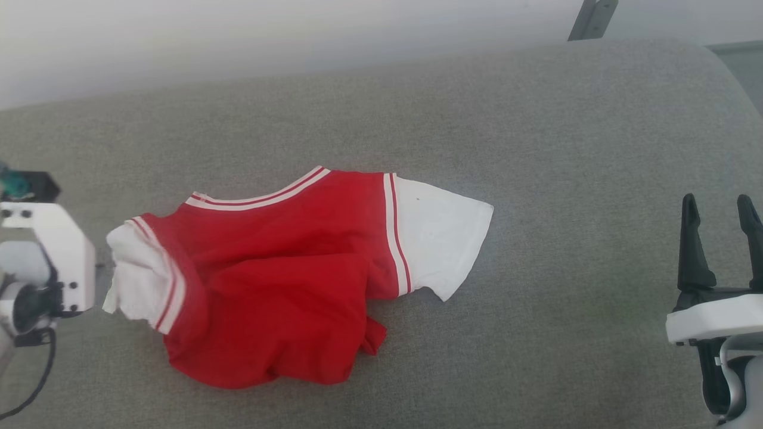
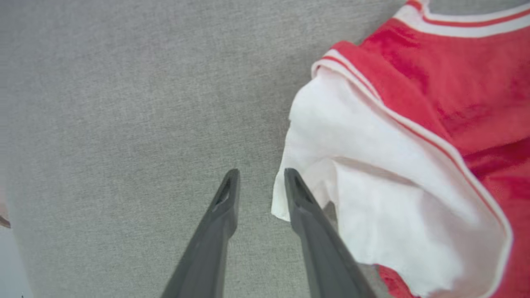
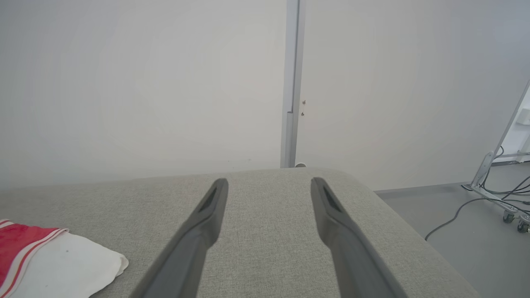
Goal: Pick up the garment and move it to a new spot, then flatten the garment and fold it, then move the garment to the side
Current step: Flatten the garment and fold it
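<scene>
The garment (image 1: 280, 280) lay crumpled on the grey cushion (image 1: 536, 119), in front of you and a little left of middle, its long axis running side to side, sleeve to sleeve. Its bunched white sleeve (image 2: 372, 194) was the end nearest your left gripper (image 2: 258, 176): the cloth's edge sat just beside 1 finger, off to the side of the gap rather than in it. Those 2 fingers stood partly parted, grasping nothing. Your right gripper (image 1: 718, 208) was spread wide and empty, well apart from the flat sleeve (image 1: 441, 238), so I judged the left arm the nearer one.

White casings (image 1: 59, 250), dark tapered fingers (image 1: 691, 250), black cable (image 1: 37, 381)
</scene>
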